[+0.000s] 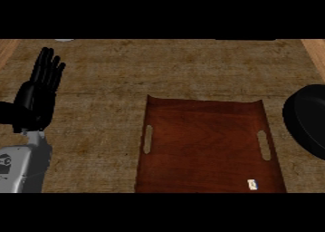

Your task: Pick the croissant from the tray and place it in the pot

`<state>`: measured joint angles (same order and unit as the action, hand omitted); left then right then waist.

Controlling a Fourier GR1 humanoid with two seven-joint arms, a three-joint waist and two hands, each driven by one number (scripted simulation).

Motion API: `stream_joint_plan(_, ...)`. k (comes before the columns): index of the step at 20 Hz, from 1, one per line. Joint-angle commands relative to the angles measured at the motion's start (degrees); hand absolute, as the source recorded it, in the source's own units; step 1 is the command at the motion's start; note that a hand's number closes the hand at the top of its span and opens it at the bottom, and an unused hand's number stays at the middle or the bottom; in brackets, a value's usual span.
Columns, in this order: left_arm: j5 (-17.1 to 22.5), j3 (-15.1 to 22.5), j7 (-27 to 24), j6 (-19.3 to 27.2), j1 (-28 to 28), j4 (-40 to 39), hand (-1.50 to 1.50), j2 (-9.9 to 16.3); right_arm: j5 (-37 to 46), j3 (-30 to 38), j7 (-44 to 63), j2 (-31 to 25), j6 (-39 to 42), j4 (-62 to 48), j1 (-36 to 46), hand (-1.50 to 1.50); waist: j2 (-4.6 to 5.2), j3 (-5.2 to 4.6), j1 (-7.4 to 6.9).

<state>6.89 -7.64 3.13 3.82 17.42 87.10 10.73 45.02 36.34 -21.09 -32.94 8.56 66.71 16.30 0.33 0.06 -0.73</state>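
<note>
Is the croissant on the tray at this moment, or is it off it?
Off it, as far as the head view shows: the tray shows bare wood, with only a small white tag near a corner. Where the croissant is cannot be told.

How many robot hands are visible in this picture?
1. Only the left hand is visible, at the left side, open with fingers up, beside the tray. The right hand is outside the view.

Tray [212, 149] lies centre; pot [315, 120] right; left hand [38, 97] left.
</note>
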Motion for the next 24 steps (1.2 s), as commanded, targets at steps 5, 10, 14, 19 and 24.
stream_joint_plan(5,0.78,-1.79,-3.18,-1.41,-0.09,-3.09,0.00,0.64,-1.46,-4.73,-7.00,-2.14,4.39,-17.12,7.61,-1.50,-0.05,-0.02,0.11)
stream_joint_plan(10,-1.74,1.75,1.28,1.82,-2.03,2.98,0.00,-1.88,-7.95,-1.73,-11.58,-2.17,5.59,-16.98,10.71,-1.50,-0.37,-0.03,0.28)
stream_joint_plan(14,-1.01,0.47,-0.63,0.36,-3.15,2.10,0.00,-0.75,-15.60,3.91,-8.94,-1.81,9.97,-18.14,12.44,-1.50,-0.46,-0.05,0.51)
stream_joint_plan(19,-0.09,-0.54,-0.51,-0.23,-1.23,0.37,0.00,-0.18,-23.25,10.96,-2.21,-4.05,14.09,-20.57,13.24,-1.50,-0.52,-0.06,1.10)
stream_joint_plan(24,-0.45,0.44,-1.23,-0.20,-3.36,2.13,0.00,-1.25,-28.31,15.31,-5.57,-10.71,17.04,-29.00,13.22,-1.50,-0.24,0.00,0.40)
